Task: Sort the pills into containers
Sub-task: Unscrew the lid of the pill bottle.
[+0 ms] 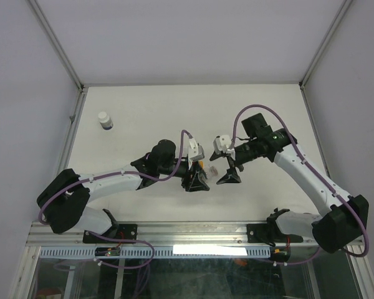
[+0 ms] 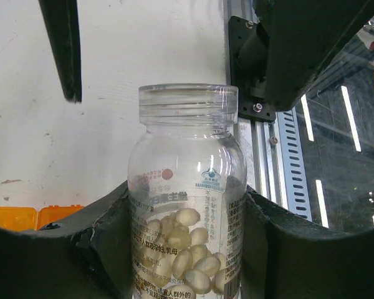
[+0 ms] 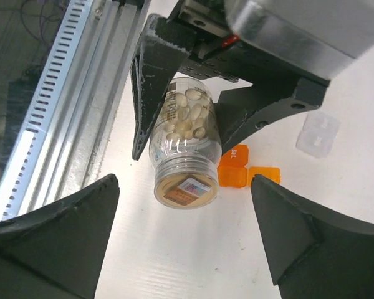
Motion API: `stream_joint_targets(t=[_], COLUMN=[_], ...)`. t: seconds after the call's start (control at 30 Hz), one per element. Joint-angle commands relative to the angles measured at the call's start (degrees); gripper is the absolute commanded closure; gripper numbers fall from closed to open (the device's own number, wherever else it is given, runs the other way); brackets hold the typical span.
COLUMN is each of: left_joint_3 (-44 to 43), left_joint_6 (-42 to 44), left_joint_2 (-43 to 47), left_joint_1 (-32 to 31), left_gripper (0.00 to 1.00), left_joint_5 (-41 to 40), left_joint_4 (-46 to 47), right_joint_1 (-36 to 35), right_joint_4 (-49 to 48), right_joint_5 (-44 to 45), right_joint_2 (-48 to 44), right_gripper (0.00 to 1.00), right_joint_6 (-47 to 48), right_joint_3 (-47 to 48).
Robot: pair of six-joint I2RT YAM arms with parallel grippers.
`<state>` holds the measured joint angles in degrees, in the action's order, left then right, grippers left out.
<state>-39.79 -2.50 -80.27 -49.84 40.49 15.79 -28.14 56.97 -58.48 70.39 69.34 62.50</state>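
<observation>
My left gripper (image 2: 187, 261) is shut on a clear vial (image 2: 187, 162), one of the containers, with its jaws pressed against both sides. Cream oval pills (image 2: 187, 240) fill the vial's lower part. The threaded neck carries no cap. From the right wrist, the vial (image 3: 184, 134) lies tilted above the table, and a tan disc with a label (image 3: 186, 189) covers its mouth. My right gripper (image 3: 184, 243) stands wide open just in front of that mouth, touching nothing. In the top view the left gripper (image 1: 195, 179) and right gripper (image 1: 229, 175) face each other mid-table.
Small orange box compartments (image 3: 234, 168), one marked "Sat", lie on the table under the vial, with a clear compartment (image 3: 318, 134) beyond them. A white bottle with a dark band (image 1: 105, 119) stands at the far left. A metal rail (image 3: 56, 93) runs along the table's near edge.
</observation>
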Motion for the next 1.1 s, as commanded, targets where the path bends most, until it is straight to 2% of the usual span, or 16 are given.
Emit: stream_joint_targets(t=[0.0, 0.13, 0.33, 0.47, 0.77, 0.87, 0.9, 0.97, 1.07], left_joint_3=[-1.16, -1.14, -1.12, -0.82, -0.73, -0.73, -0.80, -0.74, -0.73], left_joint_6=[0.22, 0.22, 0.15, -0.13, -0.17, -0.15, -0.14, -0.15, -0.14], left_joint_2=[2.26, 3.21, 3.76, 4.16, 4.01, 4.09, 4.01, 4.04, 3.85], left_joint_1=[0.01, 0.00, 0.01, 0.00, 0.01, 0.01, -0.01, -0.03, 0.01], left_gripper=[1.00, 1.00, 1.00, 1.00, 1.00, 1.00, 1.00, 1.00, 1.00], left_joint_5=[-0.38, -1.32, -2.41, -2.79, -3.16, -3.23, -3.27, -3.14, -2.27], left_joint_4=[3.01, 3.38, 3.63, 3.72, 3.81, 3.89, 3.90, 3.90, 3.90], right_joint_1=[1.69, 2.19, 2.15, 2.04, 0.83, 0.74, 0.72, 0.78, 0.59], right_joint_4=[-1.76, -3.54, -5.84, -7.40, -8.19, -8.11, -7.87, -7.19, -4.26], right_joint_5=[0.29, 2.68, -0.20, -0.52, -0.06, -0.50, -0.69, -1.29, -2.87], right_joint_2=[-3.40, -1.98, -1.00, -0.70, 0.31, 0.43, 0.33, 0.35, 0.05], right_gripper=[0.10, 0.10, 0.11, 0.16, 0.47, 0.61, 0.70, 0.82, 0.91], right_joint_6=[-14.49, -29.07, -36.87, -39.28, -40.51, -40.24, -39.73, -37.88, -30.31], right_joint_3=[3.28, 3.23, 0.72, 0.47, 0.23, 0.38, 0.37, 0.58, 0.89])
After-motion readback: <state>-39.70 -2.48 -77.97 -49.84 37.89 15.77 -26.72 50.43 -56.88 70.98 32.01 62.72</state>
